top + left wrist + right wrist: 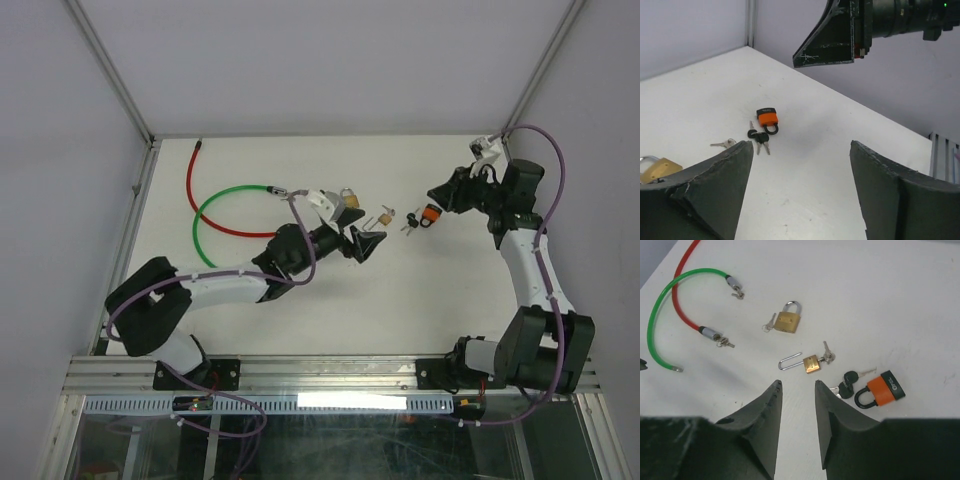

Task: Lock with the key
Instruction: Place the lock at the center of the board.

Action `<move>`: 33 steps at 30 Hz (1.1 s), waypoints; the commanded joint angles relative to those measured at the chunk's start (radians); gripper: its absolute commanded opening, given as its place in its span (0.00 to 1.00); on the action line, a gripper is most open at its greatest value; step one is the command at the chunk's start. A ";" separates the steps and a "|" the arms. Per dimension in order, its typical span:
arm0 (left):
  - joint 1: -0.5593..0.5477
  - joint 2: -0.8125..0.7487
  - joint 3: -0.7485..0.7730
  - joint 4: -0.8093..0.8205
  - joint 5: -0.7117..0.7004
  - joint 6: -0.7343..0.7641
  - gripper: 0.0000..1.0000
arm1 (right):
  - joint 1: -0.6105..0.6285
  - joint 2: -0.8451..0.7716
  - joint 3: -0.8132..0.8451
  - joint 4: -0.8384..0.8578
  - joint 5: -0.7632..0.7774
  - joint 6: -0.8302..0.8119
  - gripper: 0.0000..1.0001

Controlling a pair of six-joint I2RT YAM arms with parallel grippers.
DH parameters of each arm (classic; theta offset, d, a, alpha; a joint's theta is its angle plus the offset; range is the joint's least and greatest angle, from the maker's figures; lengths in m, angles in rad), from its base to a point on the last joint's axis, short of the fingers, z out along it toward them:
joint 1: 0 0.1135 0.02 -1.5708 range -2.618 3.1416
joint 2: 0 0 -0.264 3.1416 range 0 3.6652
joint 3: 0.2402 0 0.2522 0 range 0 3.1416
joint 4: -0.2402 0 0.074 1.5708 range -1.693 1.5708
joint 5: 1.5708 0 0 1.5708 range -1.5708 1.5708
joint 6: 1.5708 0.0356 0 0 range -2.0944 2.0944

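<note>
From above, the left end effector (362, 243) hovers over the bench (300, 300) with its fingers spread, and the small brass padlock (385, 216) lies just beyond its tips. The orange padlock (430, 214) sits right below the right end effector (440, 196), with the black-headed keys (410, 223) beside it. In the left wrist view, the left end effector (801, 150) stands wide and holds nothing. The orange padlock (768, 118) and the black-headed keys (757, 136) lie ahead of it, between the fingers' lines. In the right wrist view, the right end effector (797, 390) shows only a narrow gap, with nothing in it. The small brass padlock (807, 363), its shackle swung open and a silver key (826, 355) at its base, lies just ahead of the tips. The orange padlock (883, 389) lies off to the right, and a larger brass padlock (788, 320) lies farther ahead. The green cable (670, 305) and the red cable (682, 290) lie far left.
</note>
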 commanded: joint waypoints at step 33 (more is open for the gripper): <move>0.022 -0.328 -0.482 0.138 -0.049 0.061 0.99 | 0.349 0.496 0.321 -0.155 0.499 -0.160 0.43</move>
